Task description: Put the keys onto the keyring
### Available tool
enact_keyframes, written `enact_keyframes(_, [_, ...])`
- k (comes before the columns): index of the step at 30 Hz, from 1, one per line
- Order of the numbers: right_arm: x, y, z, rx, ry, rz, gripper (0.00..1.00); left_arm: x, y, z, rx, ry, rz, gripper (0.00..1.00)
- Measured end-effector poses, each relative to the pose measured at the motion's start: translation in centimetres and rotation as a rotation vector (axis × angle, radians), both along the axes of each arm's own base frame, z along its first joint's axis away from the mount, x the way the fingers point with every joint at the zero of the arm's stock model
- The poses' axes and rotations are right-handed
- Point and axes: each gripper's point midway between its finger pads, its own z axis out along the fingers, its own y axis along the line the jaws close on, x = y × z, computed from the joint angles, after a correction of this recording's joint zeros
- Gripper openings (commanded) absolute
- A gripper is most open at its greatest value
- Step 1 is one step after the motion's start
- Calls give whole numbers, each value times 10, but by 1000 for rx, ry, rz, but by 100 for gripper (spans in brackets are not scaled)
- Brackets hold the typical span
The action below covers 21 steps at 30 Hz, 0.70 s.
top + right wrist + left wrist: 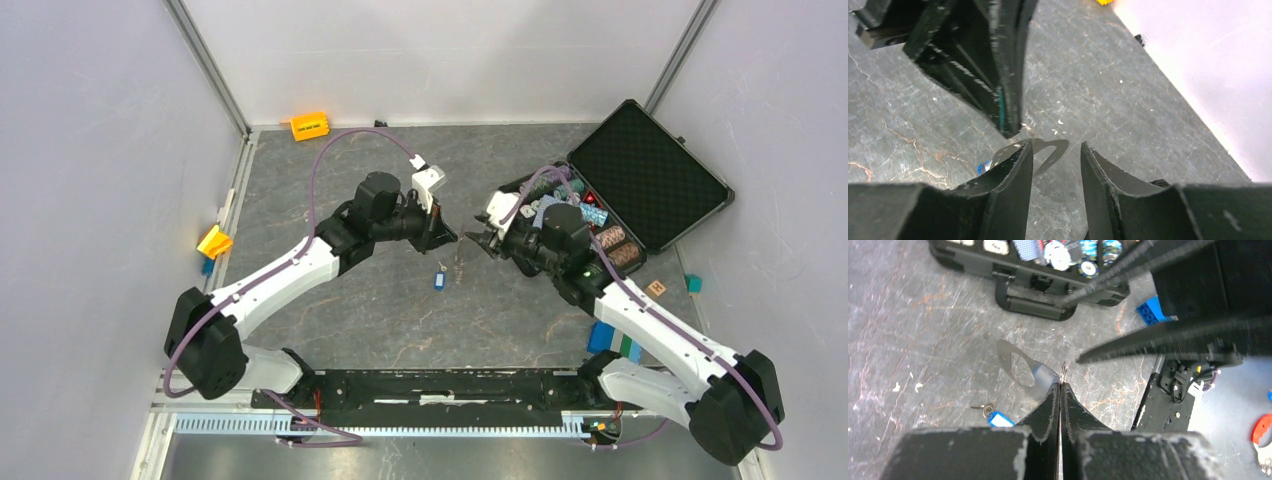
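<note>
Pinching, left gripper (pixel 1061 384): the black fingers are pressed together with no gap, clamped on a thin silver wire keyring (pixel 1064 371) that sticks out edge-on just past the tips.
Right gripper (pixel 1056 146): the fingers stand moderately apart with nothing clamped between them.
Key at the jaws: a flat grey metal key with a large cut-out hole (pixel 1018 360) touches the left gripper's tip and juts out to one side. In the right wrist view its end shows just beyond the gap of the right fingers, partly hidden behind one of them. Whether it is threaded on the ring cannot be told.
Gripper spacing: the two face each other tip to tip, close but apart, raised above the middle of the table.
Left arm: reaches diagonally forward and inward from its base, wrist turned toward the other arm.
Right arm: mirrors it, reaching forward and inward from the right base.
Key's look: thin, dull grey sheet metal with a rounded outline, tilted, off the table.
Second key: a small key on a blue plastic tag (pixel 438 279) lies flat on the grey marbled table (pixel 380 320), just nearer the bases than the grippers.
Surroundings: an open black case with a foam lid (pixel 650 170) holds poker chips behind the right arm. An orange brick (pixel 309 126) sits by the far wall and a yellow block (pixel 214 241) by the left edge.
</note>
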Motion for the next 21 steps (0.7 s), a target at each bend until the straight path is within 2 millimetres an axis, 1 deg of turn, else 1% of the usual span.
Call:
enact_keyframes(3, [1,-6,15,49,-17,20,43,-9,-2,11,-50,-66,-70,2])
enact_keyframes(6, [-5,-6,21,85,-16,73,43,-18,-4,15,-86,-108,-131,2])
enact_keyframes(9, [-15,-1,23,108,-1,151,43,-26,-6,16,-113,-131,-184,2])
enact_keyframes(14, [-33,3,19,131,23,263,43,-35,-7,16,-141,-168,-247,2])
enact_keyframes(16, [-36,1,19,137,24,278,43,-38,-7,16,-148,-180,-263,2])
enact_keyframes(21, [-44,-1,20,150,18,320,39,-43,-6,19,-160,-227,-300,2])
